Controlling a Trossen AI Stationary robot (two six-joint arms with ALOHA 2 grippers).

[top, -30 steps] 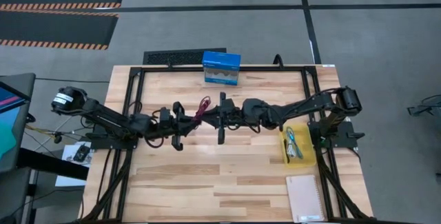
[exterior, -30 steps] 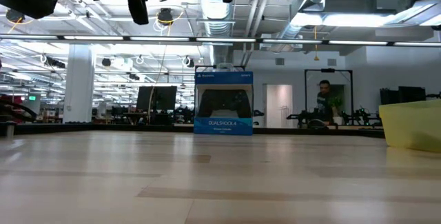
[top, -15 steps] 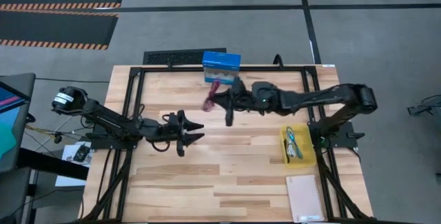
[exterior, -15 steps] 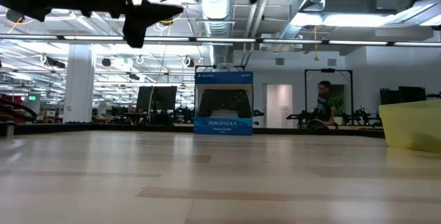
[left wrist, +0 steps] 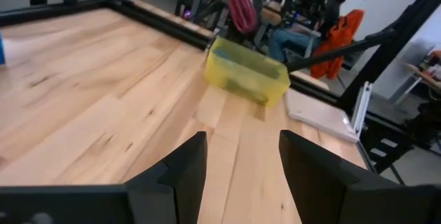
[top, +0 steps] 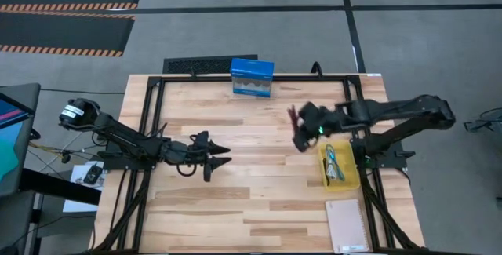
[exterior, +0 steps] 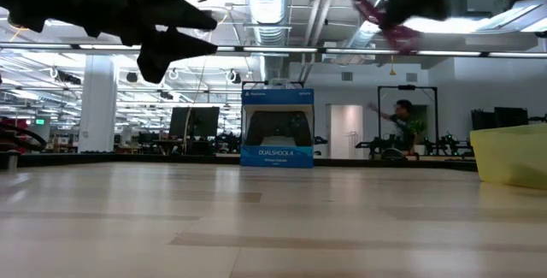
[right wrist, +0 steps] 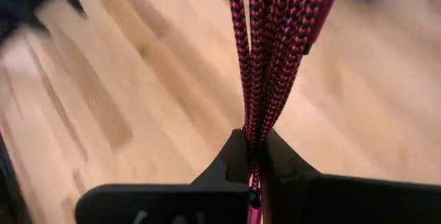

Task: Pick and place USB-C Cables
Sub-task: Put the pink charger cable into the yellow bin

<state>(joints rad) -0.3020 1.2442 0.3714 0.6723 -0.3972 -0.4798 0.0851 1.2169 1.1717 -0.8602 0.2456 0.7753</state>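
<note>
A maroon-red braided USB-C cable [right wrist: 272, 52] hangs high above the table in my right gripper [right wrist: 253, 156], which is shut on it. In the high view that gripper [top: 300, 133] stands over the table's right half, just left of the yellow bin [top: 339, 169]. A teal cable [top: 336, 163] lies in that bin. My left gripper [top: 218, 155] is open over the table's left-middle with nothing between its fingers [left wrist: 180, 176]. It faces the bin [left wrist: 247, 74] and the maroon cable [left wrist: 238, 3]. My right gripper pinches several strands of the maroon cable's bundle [right wrist: 255, 124] together between its two fingers. The strands run on forward past the fingertips. The fingers point mostly down, slanting toward the table's left. The cable [exterior: 379, 14] is lifted well clear of the table.
A blue game-controller box [top: 252, 78] stands at the table's far edge, middle. A pale notebook [top: 347, 225] lies at the near right corner, below the bin. Bare wood lies between the two grippers. A person [exterior: 408, 128] sits in the room behind.
My left gripper has opened, let go of the maroon cable and come down lower. My right gripper, still shut on the cable, swung it first toward the far edge, then toward the right, close to the yellow bin.
</note>
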